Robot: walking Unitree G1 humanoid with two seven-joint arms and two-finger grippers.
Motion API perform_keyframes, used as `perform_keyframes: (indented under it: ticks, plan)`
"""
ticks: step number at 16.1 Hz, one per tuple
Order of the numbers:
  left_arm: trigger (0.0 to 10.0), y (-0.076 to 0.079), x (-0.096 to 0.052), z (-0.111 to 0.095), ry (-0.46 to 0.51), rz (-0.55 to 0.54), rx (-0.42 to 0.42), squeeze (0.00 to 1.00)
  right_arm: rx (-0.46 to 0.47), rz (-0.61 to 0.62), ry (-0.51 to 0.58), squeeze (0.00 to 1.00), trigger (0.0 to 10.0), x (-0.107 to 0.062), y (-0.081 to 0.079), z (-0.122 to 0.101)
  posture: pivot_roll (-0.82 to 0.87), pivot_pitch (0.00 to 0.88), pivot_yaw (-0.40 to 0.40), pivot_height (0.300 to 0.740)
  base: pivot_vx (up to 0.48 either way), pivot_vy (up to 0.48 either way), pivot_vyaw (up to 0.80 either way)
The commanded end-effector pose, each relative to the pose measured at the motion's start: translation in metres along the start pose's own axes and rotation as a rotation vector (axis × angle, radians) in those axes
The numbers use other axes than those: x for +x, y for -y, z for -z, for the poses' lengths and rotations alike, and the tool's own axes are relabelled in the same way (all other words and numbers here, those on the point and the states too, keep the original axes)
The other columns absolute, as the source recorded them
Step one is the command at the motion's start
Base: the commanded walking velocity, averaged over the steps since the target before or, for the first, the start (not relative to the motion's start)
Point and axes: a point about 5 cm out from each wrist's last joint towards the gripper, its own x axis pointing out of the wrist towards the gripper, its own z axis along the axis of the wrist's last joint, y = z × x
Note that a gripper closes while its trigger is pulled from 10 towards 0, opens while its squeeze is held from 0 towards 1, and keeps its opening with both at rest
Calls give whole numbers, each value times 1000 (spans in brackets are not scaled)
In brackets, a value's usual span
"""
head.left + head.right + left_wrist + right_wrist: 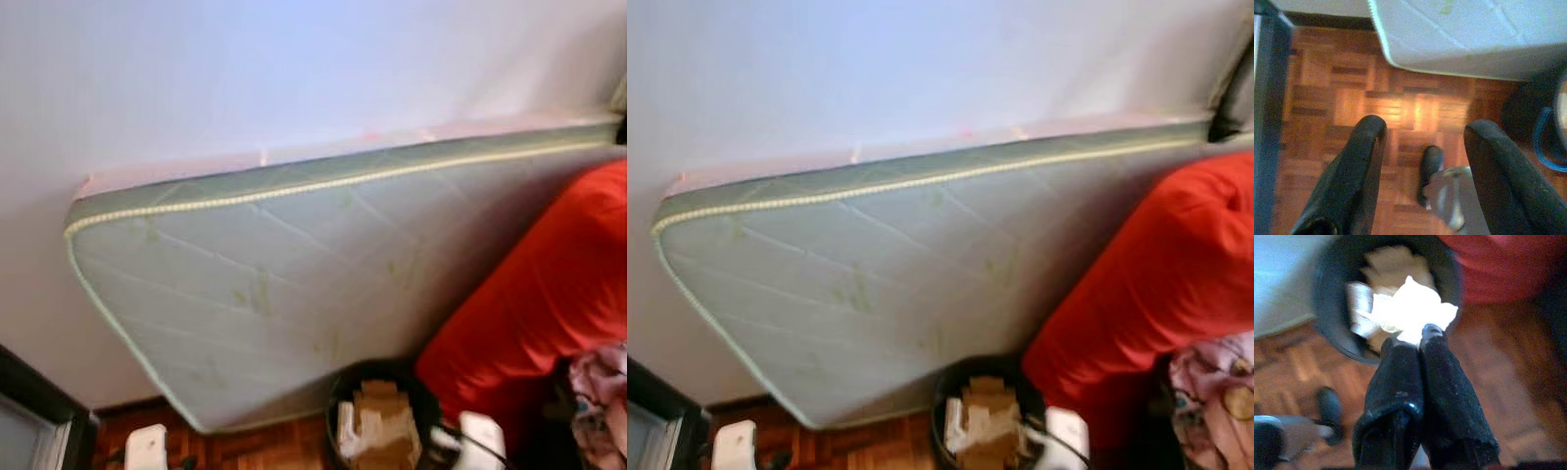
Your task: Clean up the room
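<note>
a pale green mattress (294,284) leans on the white wall (245,69), a red cushion (549,294) beside it. below, on the parquet floor (1376,107), stands a black bin (1332,328) with cardboard in it. the right gripper (1418,340) pinches a white crumpled paper (1410,311) at its fingertips, right over the bin's mouth. the left gripper (1422,142) hangs spread wide above the floor, holding nothing.

Crumpled white paper (1409,307) over the black bin (1332,328) holding cardboard scraps
</note>
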Motion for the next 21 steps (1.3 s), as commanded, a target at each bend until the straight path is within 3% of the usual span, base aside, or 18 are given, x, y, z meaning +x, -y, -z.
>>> perform_keyframes:
  ticks: [1, 7, 9, 10, 11, 12, 13, 16, 17, 21]
  plan:
    - [10000, 4, 2, -3, 5, 10, -5, 0, -25, 20, -7, 0, 10000, -3, 11, 4, 24, 0, 24, 740, 266, 0, 0]
    - [10000, 5, 1, -7, 44, 29, 3, 0, -51, -31, 30, 0, 10000, -3, 8, 0, 53, 4, 17, 740, 180, 0, 0]
    - [10000, 5, 1, -9, 86, 43, 4, 0, -49, -77, 78, 0, 10000, -2, 2, -8, 73, 60, 12, 740, 0, 0, 0]
    - [10000, 7, 0, -14, 139, 54, 7, 0, -99, -160, 170, 0, 10000, 11, -41, -51, 94, 123, 3, 740, 0, 0, 0]
    - [10000, 8, 0, -18, 172, 60, 12, 0, -111, -179, 184, 0, 10000, 13, -48, -59, 110, 152, -5, 740, 0, 0, 0]
    - [10000, 12, 0, -31, 259, 73, -5, 0, -112, -188, 195, 0, 10000, 13, -51, -64, 134, 190, -17, 740, 0, 0, 0]
    - [10000, 12, 0, -32, 271, 75, -6, 0, -112, -189, 196, 0, 10000, 13, -51, -65, 134, 190, -17, 740, 0, 0, 0]
    - [10000, 27, -9, -77, 549, 104, -3, 0, -137, -197, 220, 0, 10000, 16, -62, -81, 193, 295, -48, 740, 0, 0, 0]
    - [10000, 34, -19, -90, 639, 115, 4, 0, -139, -193, 234, 0, 10000, 16, -67, -92, 216, 330, -55, 740, 0, 0, 0]
    - [10000, 41, -43, -103, 745, 126, 6, 0, -131, -215, 255, 0, 10000, 17, -78, -107, 267, 403, -56, 740, 0, 0, 0]
